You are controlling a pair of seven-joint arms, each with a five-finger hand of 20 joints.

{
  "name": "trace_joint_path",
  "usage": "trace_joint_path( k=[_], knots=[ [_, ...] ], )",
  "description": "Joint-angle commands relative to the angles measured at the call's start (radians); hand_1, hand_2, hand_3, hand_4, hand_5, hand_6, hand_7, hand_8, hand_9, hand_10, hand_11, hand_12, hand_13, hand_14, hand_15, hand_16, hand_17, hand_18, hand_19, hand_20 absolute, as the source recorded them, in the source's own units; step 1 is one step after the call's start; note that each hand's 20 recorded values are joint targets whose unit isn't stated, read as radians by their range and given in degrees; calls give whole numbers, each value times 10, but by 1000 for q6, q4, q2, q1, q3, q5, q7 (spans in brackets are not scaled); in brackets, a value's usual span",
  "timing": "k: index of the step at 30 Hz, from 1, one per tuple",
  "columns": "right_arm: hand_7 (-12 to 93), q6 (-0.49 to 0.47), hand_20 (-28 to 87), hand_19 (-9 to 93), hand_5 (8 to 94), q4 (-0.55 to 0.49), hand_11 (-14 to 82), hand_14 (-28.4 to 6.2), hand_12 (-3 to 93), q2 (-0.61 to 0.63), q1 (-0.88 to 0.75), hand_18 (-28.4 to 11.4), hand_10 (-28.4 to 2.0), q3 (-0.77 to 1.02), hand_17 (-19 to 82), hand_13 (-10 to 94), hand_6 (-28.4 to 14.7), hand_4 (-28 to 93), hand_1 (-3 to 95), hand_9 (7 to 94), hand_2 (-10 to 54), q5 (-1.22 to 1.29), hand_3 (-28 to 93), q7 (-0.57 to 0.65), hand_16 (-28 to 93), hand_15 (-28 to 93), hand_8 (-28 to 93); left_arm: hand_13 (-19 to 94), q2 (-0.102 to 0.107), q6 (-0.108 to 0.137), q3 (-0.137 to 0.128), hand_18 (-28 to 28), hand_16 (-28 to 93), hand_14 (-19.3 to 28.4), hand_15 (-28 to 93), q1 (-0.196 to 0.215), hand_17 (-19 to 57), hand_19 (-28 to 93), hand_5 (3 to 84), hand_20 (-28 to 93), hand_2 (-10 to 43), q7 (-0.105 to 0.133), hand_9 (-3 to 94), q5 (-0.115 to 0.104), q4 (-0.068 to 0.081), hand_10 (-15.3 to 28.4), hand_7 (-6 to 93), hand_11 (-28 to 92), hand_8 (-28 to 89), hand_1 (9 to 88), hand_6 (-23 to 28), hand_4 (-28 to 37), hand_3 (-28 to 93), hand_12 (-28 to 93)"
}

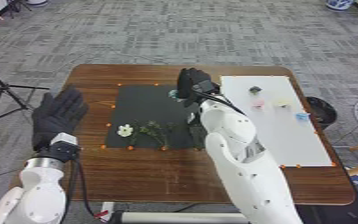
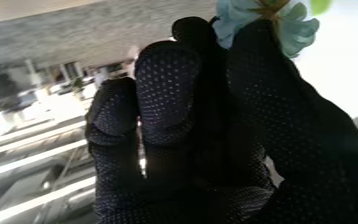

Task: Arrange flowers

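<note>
The brown wooden worktop (image 1: 171, 177) has a broad wood margin between the near edge of the black rectangular mat (image 1: 140, 107) and its own near edge. A narrower wood margin lies along the mat's far side. Small orange markers (image 1: 164, 148) line the mat and the white rectangular board (image 1: 286, 140) on the right side of the worktop.

The pale blue-green flower with layered petals (image 1: 174, 94) is at the right hand (image 1: 191, 82), above the far right part of the mat. In the right wrist view, the thumb and the fingers (image 2: 167, 65) close on the flower at their tips; its petals spread to both sides of the thumb tip. The left hand (image 1: 58, 115) is at the left edge of the worktop, with its fingers extended and holding nothing.

A white flower (image 1: 125, 130) and green leafy stems (image 1: 153, 132) lie on the near part of the mat. The board carries a small dark flower-like item (image 1: 254, 90), a pink flower (image 1: 258, 103), a pale yellow flower (image 1: 282, 102) and a light-blue flower (image 1: 302, 116).

The white right arm (image 1: 242, 167) crosses the near edge and obstructs the strip between mat and board. A black bin (image 1: 321, 112) stands beside the right edge; a black tripod (image 1: 8, 87) stands on the floor to the left.
</note>
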Motion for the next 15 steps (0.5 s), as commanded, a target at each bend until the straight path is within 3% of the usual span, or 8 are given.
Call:
trace_joint_path(
  k=[1, 3, 8, 11, 12, 15],
  knots=[
    [269, -10, 356, 864, 779, 155, 80, -78, 244, -189, 50, -204, -100, -52, 422, 730, -12, -263, 574, 784, -86, -87, 675, -49, 287, 614, 47, 247, 16, 29, -27, 117, -54, 104, 148, 29, -49, 326, 438, 61, 158, 26, 330, -3, -8, 133, 81, 166, -86, 251, 78, -283, 671, 60],
    [270, -7, 357, 864, 778, 189, 80, -78, 244, -219, 57, -204, -99, -52, 422, 730, -12, -264, 574, 784, -85, -142, 674, -82, 287, 614, 46, 248, 18, 29, -23, 118, -54, 105, 150, 23, -49, 327, 439, 61, 159, 23, 332, -2, -4, 134, 80, 166, -86, 253, 79, -283, 667, 60],
    [273, 34, 357, 863, 775, 274, 80, -77, 243, -277, 67, -202, -98, -46, 422, 731, -9, -268, 574, 782, -84, -245, 672, -156, 286, 614, 38, 249, 28, 35, -21, 121, -55, 110, 157, 21, -53, 334, 442, 61, 162, 43, 337, -8, -7, 139, 81, 165, -85, 257, 82, -283, 659, 61],
    [275, 29, 356, 862, 773, 316, 81, -77, 242, -283, 77, -202, -98, -38, 423, 731, -9, -267, 573, 780, -83, -388, 673, -260, 287, 613, 36, 248, 33, 27, -16, 120, -58, 106, 154, 8, -52, 335, 442, 59, 161, 55, 337, -8, -5, 137, 80, 164, -85, 252, 82, -283, 666, 61],
    [274, 28, 356, 861, 773, 291, 81, -77, 242, -268, 58, -203, -98, -57, 422, 729, -9, -268, 573, 779, -83, -392, 672, -248, 287, 612, 34, 248, 37, 25, -20, 120, -58, 106, 153, 38, -52, 334, 442, 58, 161, 72, 336, -10, -28, 137, 80, 164, -85, 253, 82, -283, 665, 61],
    [273, 29, 355, 859, 769, 310, 81, -78, 240, -290, 57, -202, -95, -50, 422, 728, -7, -269, 573, 776, -82, -408, 671, -239, 287, 610, 29, 247, 42, 25, -13, 123, -57, 112, 155, 32, -55, 338, 436, 59, 164, 81, 335, -13, -30, 140, 74, 163, -85, 255, 86, -283, 659, 61]
  ],
)
